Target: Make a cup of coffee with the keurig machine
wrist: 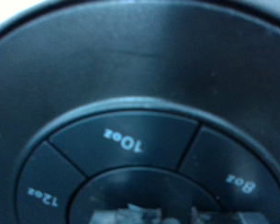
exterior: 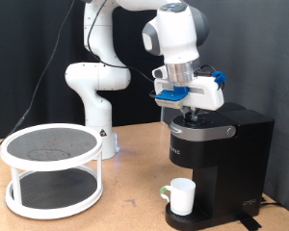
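The black keurig machine (exterior: 219, 154) stands at the exterior view's right with its lid down. The white cup (exterior: 180, 196) sits on the round drip tray (exterior: 188, 219) under the spout. My gripper (exterior: 191, 113) points straight down onto the machine's top panel, fingertips at the panel. The wrist view is filled by the panel's round button ring (wrist: 131, 140), with labels 12oz, 10oz and 8oz; the fingertips (wrist: 140, 215) show blurred at the picture's edge, close to the centre of the ring. No pod shows.
A white two-tier round rack (exterior: 51, 168) with a dark top stands at the exterior view's left. The robot's white base (exterior: 94, 96) is behind it. The wooden table (exterior: 125, 202) carries everything.
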